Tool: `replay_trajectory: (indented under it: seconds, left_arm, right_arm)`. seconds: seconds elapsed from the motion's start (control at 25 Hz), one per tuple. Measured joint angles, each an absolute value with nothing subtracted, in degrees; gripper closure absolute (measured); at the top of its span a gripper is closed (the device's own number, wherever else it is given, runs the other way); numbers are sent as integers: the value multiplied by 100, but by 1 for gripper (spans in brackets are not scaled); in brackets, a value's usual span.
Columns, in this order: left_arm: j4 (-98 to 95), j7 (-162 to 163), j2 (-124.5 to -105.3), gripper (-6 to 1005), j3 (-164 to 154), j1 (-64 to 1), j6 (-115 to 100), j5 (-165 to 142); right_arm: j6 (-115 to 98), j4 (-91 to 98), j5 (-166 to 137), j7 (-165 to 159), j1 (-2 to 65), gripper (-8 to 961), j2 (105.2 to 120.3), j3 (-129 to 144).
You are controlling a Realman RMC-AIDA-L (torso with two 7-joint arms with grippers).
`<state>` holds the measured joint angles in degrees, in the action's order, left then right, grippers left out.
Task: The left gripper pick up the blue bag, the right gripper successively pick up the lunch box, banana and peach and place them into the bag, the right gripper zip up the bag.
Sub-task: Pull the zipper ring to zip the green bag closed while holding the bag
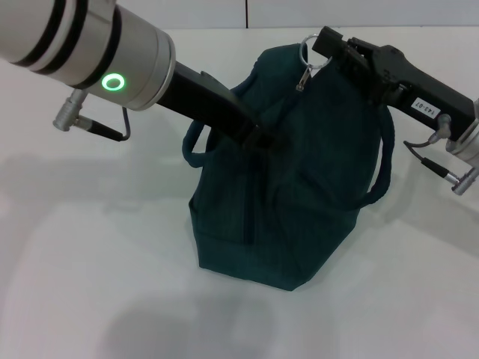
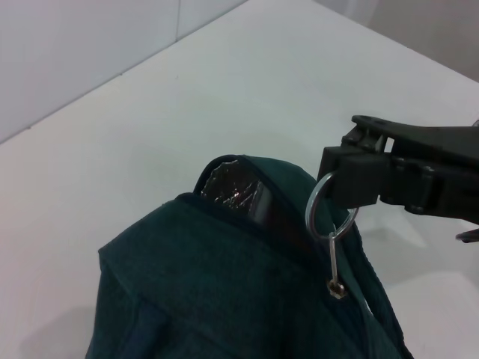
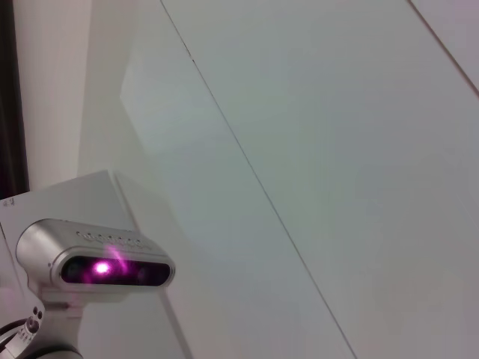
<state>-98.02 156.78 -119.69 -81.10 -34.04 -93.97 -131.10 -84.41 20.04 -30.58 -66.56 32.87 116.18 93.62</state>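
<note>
The blue bag [image 1: 299,194] stands upright in the middle of the white table. My left gripper [image 1: 258,136] reaches down from the upper left and is closing on the fabric at the bag's top, its fingertips buried in the folds. My right gripper [image 1: 323,41] is at the bag's far top end, shut on the ring zip pull [image 1: 307,54]. The left wrist view shows the right gripper [image 2: 340,183] with the ring [image 2: 329,217] hooked at its tip, and a small gap in the bag [image 2: 209,299] showing foil lining [image 2: 232,183]. The lunch box, banana and peach are out of view.
The white table [image 1: 90,247] spreads around the bag, with a wall behind it. The bag's handles [image 1: 385,161] hang loose on both sides. The right wrist view shows only a wall and a silver camera unit [image 3: 97,262] with a magenta light.
</note>
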Motion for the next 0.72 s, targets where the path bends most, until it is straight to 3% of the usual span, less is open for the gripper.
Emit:
replay_trajectory:
  seconds: [0.12,0.72]
  left_arm:
    - [-9791,15636,-11964,597,-8125,-3413,-9394,-13113]
    - [-9778,15136,-11955,901,-8109,-3402,-9397,-12852]
  right_arm:
    - [-8441,2003,-3059,-6658,3287,938,11619,9366]
    - [-8367,2004,-3037,-6676,3243,936,11619,9347]
